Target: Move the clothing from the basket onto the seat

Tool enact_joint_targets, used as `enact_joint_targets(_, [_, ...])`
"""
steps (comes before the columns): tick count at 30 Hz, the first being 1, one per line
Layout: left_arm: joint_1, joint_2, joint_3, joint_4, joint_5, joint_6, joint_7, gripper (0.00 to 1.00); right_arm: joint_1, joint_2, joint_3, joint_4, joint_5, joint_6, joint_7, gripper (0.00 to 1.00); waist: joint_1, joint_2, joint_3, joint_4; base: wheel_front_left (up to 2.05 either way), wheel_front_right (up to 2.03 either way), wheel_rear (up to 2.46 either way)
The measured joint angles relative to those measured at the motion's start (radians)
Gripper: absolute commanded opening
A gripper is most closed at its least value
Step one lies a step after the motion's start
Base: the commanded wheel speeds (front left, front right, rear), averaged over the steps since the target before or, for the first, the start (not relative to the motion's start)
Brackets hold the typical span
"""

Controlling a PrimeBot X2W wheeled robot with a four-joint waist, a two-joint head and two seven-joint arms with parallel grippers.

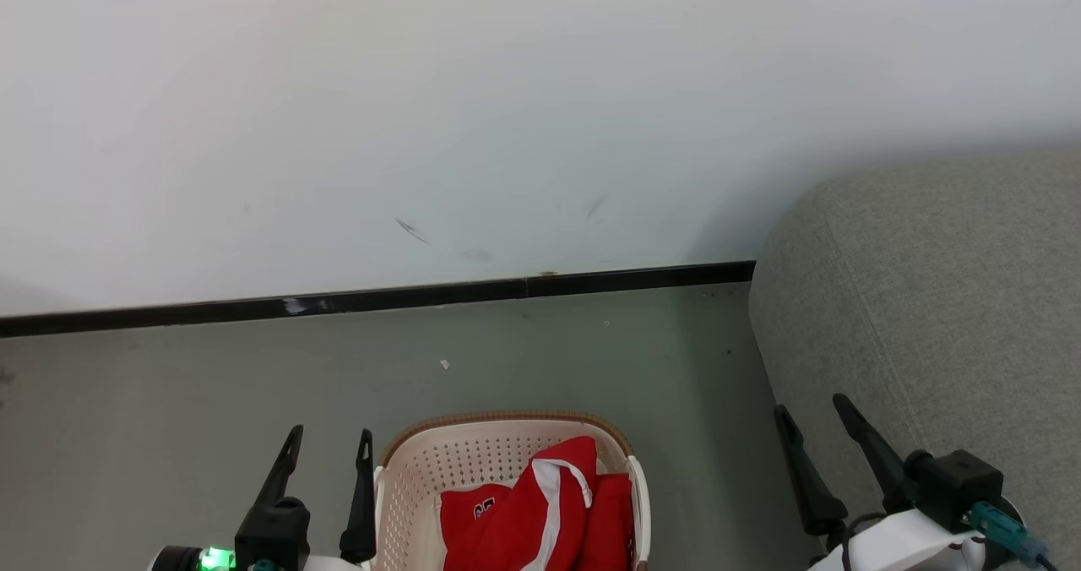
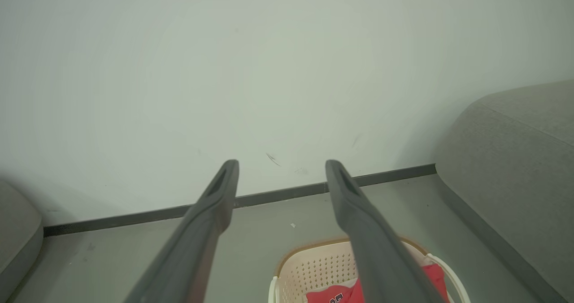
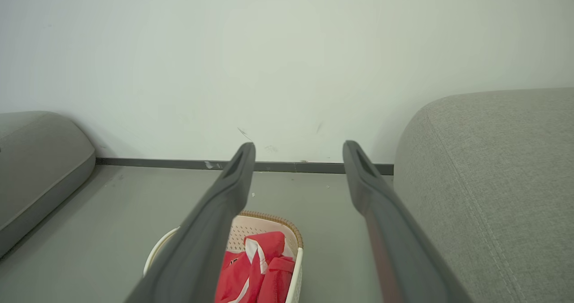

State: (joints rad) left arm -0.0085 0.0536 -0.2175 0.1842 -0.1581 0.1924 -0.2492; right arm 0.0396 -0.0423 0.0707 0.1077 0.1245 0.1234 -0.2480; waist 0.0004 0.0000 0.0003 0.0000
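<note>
The clothing [image 1: 540, 512] is lying bunched in the basket [image 1: 473, 457]; on the left, we are holding the left gripper [image 1: 331, 430] spread wide and empty beside its rim; we are judging a deep reach into the red heap best; the right gripper [image 1: 808, 404], equally wide and empty, is hovering by the seat [image 1: 946, 301].

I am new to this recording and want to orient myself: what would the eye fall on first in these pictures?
The bright red clothing with white trim strikes first, heaped in the cream basket on the floor, low in the head view's middle. The large grey seat rises at the right, and the left gripper and right gripper stand open and empty either side of the basket.
</note>
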Motion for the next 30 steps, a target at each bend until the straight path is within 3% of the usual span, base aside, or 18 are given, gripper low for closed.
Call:
enact_joint_targets(20, [-0.001, 0.008, -0.008, 0.032, 0.005, -0.003, 0.000, 1.00, 0.002, 0.000, -0.013, -0.021, 0.008, 0.000, 0.000, 1.00, -0.0001, 0.0000, 0.032, -0.003, 0.00, 0.00, 0.00])
enact_joint_targets(30, [-0.033, 0.022, -0.060, 0.095, 0.035, -0.048, 0.001, 1.00, 0.025, 0.001, -0.059, -0.038, 0.008, 0.000, -0.003, 1.00, -0.0001, 0.0000, 0.069, -0.015, 0.00, 0.00, 0.00])
